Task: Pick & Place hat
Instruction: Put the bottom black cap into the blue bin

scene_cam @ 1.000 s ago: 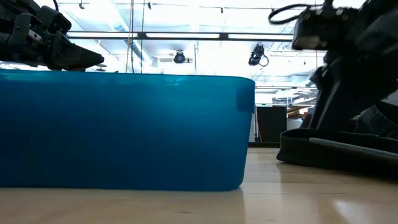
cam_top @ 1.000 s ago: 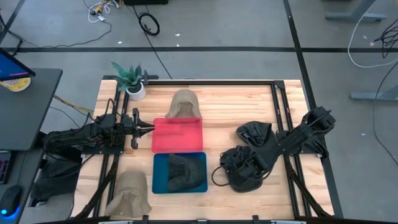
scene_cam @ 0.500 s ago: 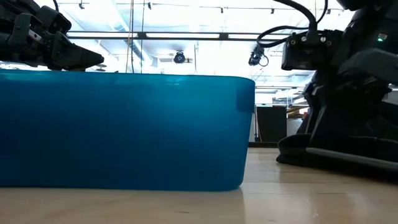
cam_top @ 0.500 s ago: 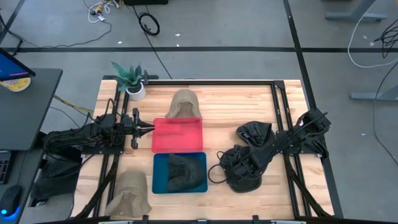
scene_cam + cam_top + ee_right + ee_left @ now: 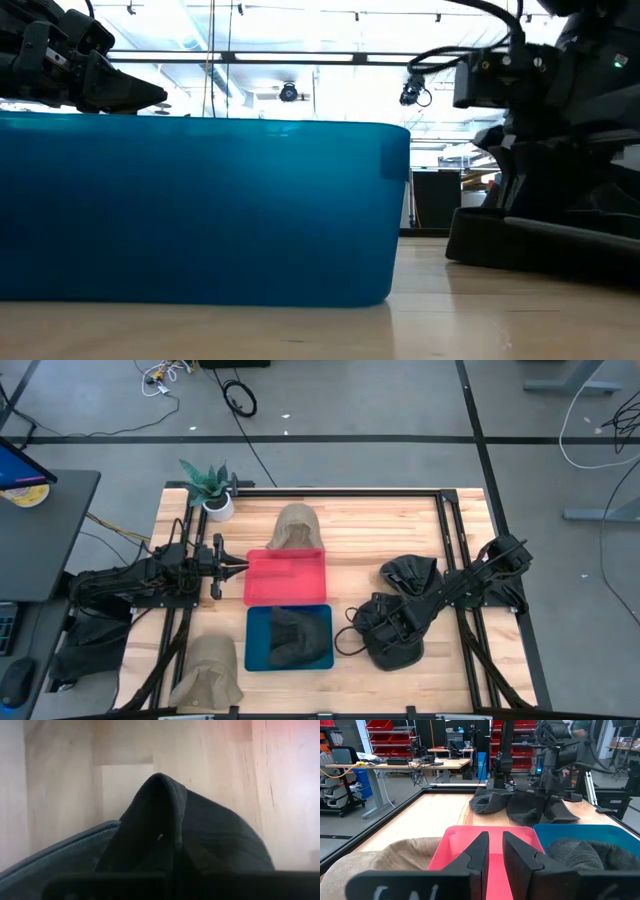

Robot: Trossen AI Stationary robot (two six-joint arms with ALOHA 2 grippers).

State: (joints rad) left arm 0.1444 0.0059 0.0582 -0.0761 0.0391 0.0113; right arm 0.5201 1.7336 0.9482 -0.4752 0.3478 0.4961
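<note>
A wooden table (image 5: 360,535) carries two bins at its middle: a red bin (image 5: 286,576) and, toward the front edge, a blue bin (image 5: 289,638) with a dark hat already lying in it, so the blue bin looks like the drop spot for dark hats. The hat (image 5: 393,642) now being picked lies right of the blue bin, near the front edge. The right arm reaches in low from the right edge, its gripper (image 5: 383,628) pressed down onto this hat and pinched shut on a raised fold of fabric, ready for lifting. The left arm lies stretched out from the left edge, its gripper (image 5: 237,567) hovering narrowly parted, holding nothing, just beside the red bin.
</note>
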